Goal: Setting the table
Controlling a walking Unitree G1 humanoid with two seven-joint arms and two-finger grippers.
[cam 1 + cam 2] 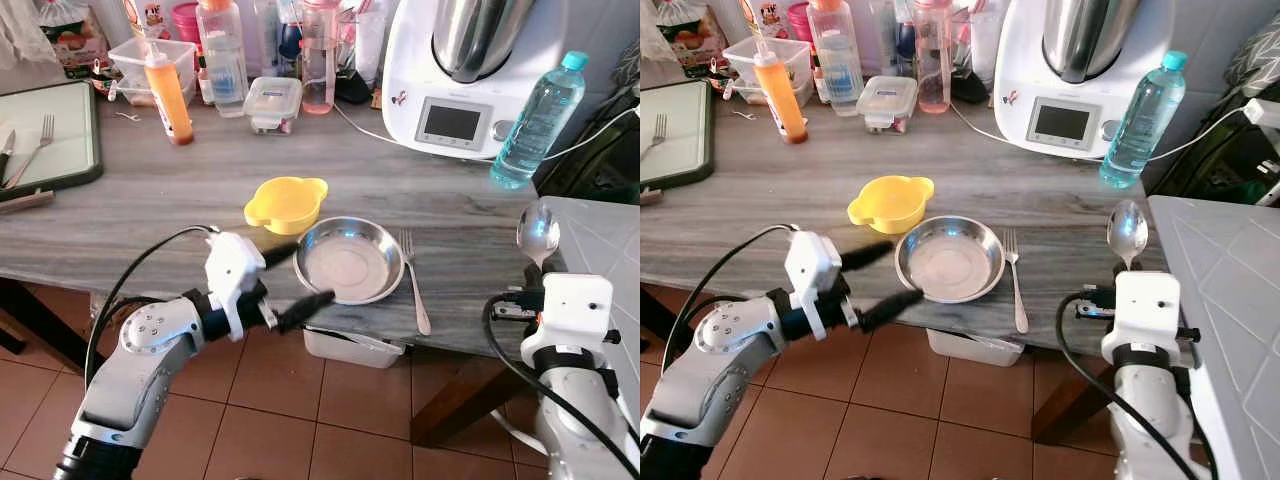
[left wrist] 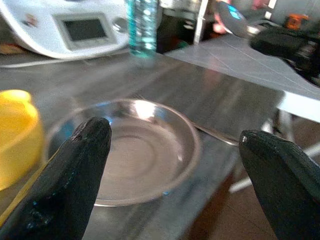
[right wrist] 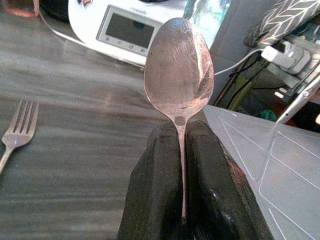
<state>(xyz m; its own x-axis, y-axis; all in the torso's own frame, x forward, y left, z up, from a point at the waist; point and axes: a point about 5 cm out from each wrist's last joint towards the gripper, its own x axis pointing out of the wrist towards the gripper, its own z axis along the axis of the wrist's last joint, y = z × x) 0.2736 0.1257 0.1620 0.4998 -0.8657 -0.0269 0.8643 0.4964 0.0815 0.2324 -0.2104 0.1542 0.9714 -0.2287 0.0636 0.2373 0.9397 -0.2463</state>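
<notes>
Left eye view: grey wood-grain table (image 1: 150, 200) with a steel plate (image 1: 349, 261) near its front edge, a fork (image 1: 413, 282) lying just beside the plate on the robot's right, tines pointing away from the robot, and a yellow bowl (image 1: 285, 204) touching the plate's far-left rim. Left gripper (image 1: 290, 278) at the table's front edge, left of the plate, fingers spread wide and holding nothing, one fingertip close to the plate's rim, the other lower, off the table's edge. Right gripper (image 1: 541, 268) raised at the table's right end, well apart from the fork, fingers pinched tight on the handle of a spoon (image 1: 537, 233) held about level, bowl end pointing away from the robot. Right wrist view: same spoon (image 3: 179, 72) clamped between the two black fingers (image 3: 156, 185). Farther back on the table: white kitchen machine (image 1: 470, 75), clear water bottle (image 1: 537, 122) with a teal cap, orange sauce bottle (image 1: 168, 95), small lidded container (image 1: 272, 103). At the far left, a dark-rimmed tray (image 1: 60, 135) bearing a second fork (image 1: 35, 147).
</notes>
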